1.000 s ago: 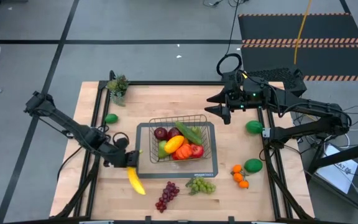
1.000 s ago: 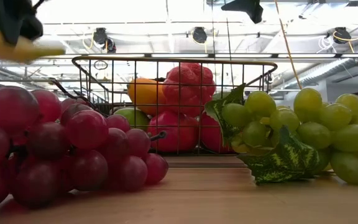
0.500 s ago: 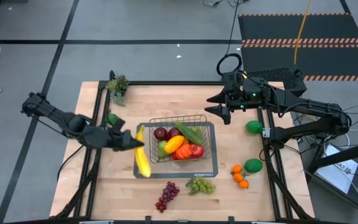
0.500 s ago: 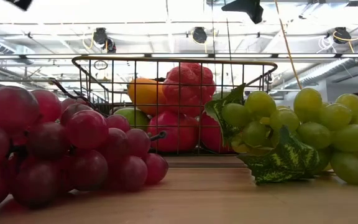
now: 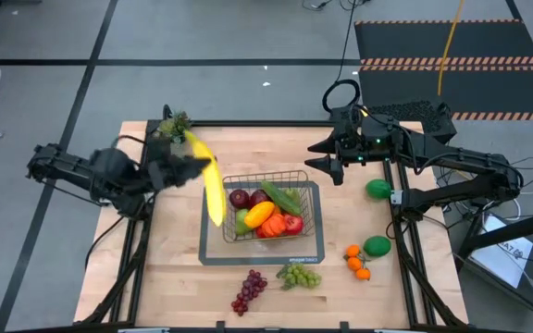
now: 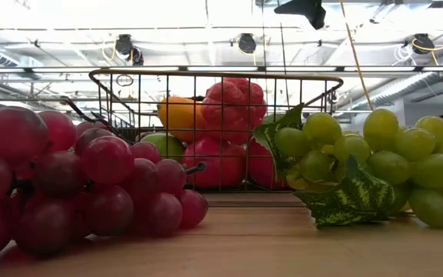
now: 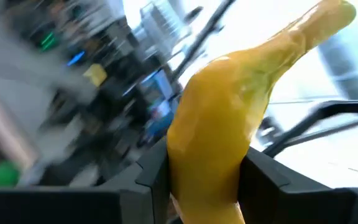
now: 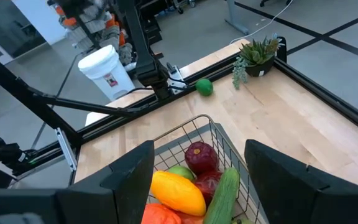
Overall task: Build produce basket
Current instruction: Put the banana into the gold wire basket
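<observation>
The wire basket stands mid-table on its dark base and holds a dark red apple, a cucumber and other produce. A yellow banana hangs in the air at the basket's left wall, with my left gripper shut on it. Red grapes, green grapes, oranges and two green balls lie on the table. My right gripper waits open, high over the basket's far right. My left gripper pinches the banana between its two fingers, a little to the far side of its middle. The fingers come about level from the table's left and lie across the banana. The banana is lifted clear, its long near part slanting toward the table's near edge.
A small potted plant stands at the table's far left corner, with a green ball near the left edge. The black frame rails run along both sides. Bare wood lies left of the basket and along the far edge.
My left gripper has risen and gone toward the table's far edge, tipping from pointing down to about level and rolling as it went. The banana went with it, from low by the basket's near left corner up to the left wall, turned about.
</observation>
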Robot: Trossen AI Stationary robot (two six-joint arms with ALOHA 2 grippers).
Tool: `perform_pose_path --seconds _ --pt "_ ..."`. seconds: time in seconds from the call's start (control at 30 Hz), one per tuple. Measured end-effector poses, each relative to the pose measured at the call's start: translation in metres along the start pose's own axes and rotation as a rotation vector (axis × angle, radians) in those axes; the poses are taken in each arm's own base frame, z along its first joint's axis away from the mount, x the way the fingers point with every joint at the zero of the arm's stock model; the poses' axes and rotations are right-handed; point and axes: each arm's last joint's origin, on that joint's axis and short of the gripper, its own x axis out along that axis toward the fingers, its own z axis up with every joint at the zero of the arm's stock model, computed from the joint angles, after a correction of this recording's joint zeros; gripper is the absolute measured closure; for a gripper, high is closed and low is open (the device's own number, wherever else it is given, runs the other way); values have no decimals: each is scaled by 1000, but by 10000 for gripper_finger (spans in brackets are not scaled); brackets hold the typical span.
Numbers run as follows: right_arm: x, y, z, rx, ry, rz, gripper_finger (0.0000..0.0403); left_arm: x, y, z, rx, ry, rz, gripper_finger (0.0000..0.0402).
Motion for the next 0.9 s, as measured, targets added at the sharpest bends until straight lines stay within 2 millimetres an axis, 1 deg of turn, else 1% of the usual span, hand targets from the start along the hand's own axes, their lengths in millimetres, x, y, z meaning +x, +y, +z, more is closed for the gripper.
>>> perform_pose_path --seconds 0.1,0.2,0.4,0.7,0.9 --pt "0 0 0 2 0 0 156 1 -9 12 83 -60 -142 259" --pt "0 0 0 2 0 0 156 0 -15 20 134 -81 -267 256" --pt "0 0 0 2 0 0 156 0 -18 25 219 -80 -384 255" --pt "0 0 0 2 0 0 156 0 -19 26 322 -100 -407 254" --pt "0 0 0 2 -1 -2 156 0 -19 27 472 -142 -383 254"
